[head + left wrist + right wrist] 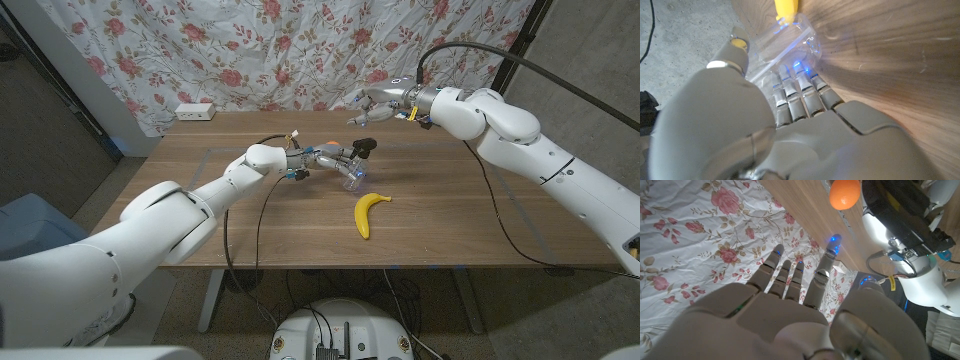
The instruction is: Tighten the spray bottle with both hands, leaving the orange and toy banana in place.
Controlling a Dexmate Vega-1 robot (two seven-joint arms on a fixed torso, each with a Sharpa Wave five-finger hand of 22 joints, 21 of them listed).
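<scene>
A clear spray bottle (351,176) with a black sprayer head (366,147) is tilted at the table's middle, and my left hand (318,162) grips its body. In the left wrist view my left hand (790,115) curls its fingers (802,95) around the clear bottle (790,42), with the toy banana (786,10) beyond it. The orange (327,149) lies just behind my left hand. The yellow banana (368,212) lies on the wood in front of the bottle. My right hand (374,104) hovers behind the bottle, fingers spread, holding nothing. The right wrist view shows that hand (790,285), the orange (844,192) and the sprayer head (900,210).
The wooden table (470,215) has bare wood on both sides of the objects. A floral curtain (300,45) hangs behind it, and a white power strip (195,112) lies at the back left edge. Cables (262,215) trail from my left wrist over the front edge.
</scene>
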